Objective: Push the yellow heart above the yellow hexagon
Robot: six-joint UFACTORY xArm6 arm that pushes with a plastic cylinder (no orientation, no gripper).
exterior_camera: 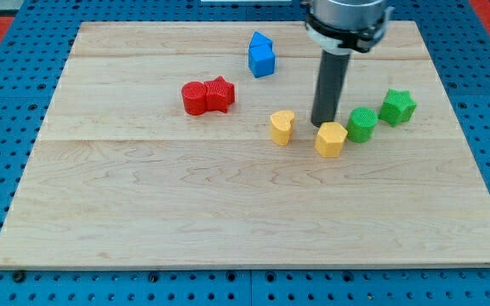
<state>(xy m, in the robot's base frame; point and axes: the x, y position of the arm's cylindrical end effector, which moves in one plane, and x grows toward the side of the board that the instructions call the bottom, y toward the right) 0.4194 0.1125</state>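
The yellow heart [282,127] lies near the board's middle, a little to the view's right. The yellow hexagon [331,139] lies to its right and slightly lower. My tip [321,124] stands just above the hexagon's upper left edge, between the two yellow blocks and closer to the hexagon. The dark rod rises straight up from there to the arm's head at the view's top.
A green round block [362,124] touches the hexagon's right side, with a green star [397,106] beyond it. A red round block [195,98] and a red star [219,93] sit together at the left. A blue block [261,54] lies near the top. The wooden board [143,212] rests on a blue pegboard.
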